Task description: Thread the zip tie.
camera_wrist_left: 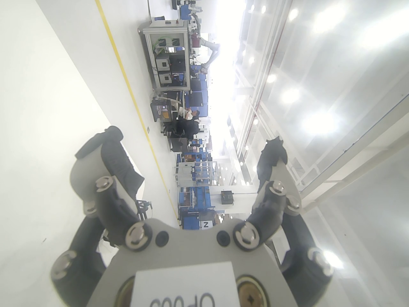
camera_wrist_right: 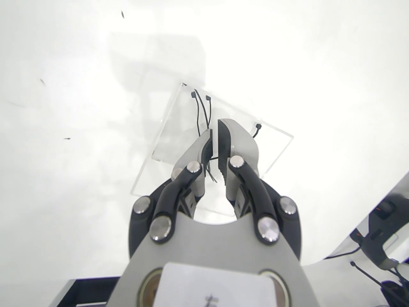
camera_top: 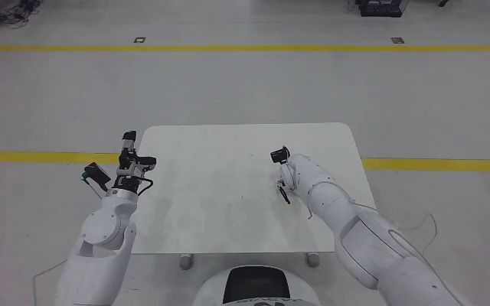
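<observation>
Over the right half of the bench [camera_top: 230, 149], close in front of the robot, the right gripper [camera_wrist_right: 214, 129] points down at a clear plate [camera_wrist_right: 166, 129] lying flat on the white top. Its jaws are drawn narrow, with only a slim gap, onto the thin black strands of the zip ties [camera_wrist_right: 200, 113], whose loose ends show between the pads. The ties rest on the plate. Two small square heads lie just past the fingertips, and a third lies off to one side near the plate's edge.

At the bench's left edge, a little farther out, the left gripper [camera_wrist_left: 191, 142] is raised and aimed away from the robot. Its jaws are spread wide, and the room shows between them.

Beyond the bench, a yellow line [camera_top: 230, 48] crosses the pale floor. In the left wrist view, a metal-framed rack [camera_wrist_left: 166, 55] stands in the room behind.
</observation>
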`<act>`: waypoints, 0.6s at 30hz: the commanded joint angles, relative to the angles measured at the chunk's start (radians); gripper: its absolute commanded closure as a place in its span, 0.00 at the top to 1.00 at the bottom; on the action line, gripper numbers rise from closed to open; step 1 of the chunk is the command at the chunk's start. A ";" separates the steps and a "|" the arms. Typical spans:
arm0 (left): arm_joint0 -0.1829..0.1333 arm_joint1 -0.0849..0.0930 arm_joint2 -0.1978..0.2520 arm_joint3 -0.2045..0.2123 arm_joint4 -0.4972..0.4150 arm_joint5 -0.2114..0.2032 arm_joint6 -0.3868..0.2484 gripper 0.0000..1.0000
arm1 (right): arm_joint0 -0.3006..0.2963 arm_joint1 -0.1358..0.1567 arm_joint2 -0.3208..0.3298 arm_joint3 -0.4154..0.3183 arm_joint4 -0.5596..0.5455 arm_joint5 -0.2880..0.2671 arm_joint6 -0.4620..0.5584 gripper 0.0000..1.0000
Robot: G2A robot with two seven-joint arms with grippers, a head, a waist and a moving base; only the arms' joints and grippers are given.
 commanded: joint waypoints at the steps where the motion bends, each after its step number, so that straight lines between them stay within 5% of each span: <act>1: 0.000 0.000 0.000 0.000 0.000 0.000 0.000 1.00 | 0.001 -0.001 0.001 0.003 -0.001 0.000 -0.001 0.08; 18: 0.000 0.000 0.000 0.000 0.000 0.000 0.000 1.00 | 0.000 -0.011 0.015 0.013 -0.010 -0.009 -0.006 0.11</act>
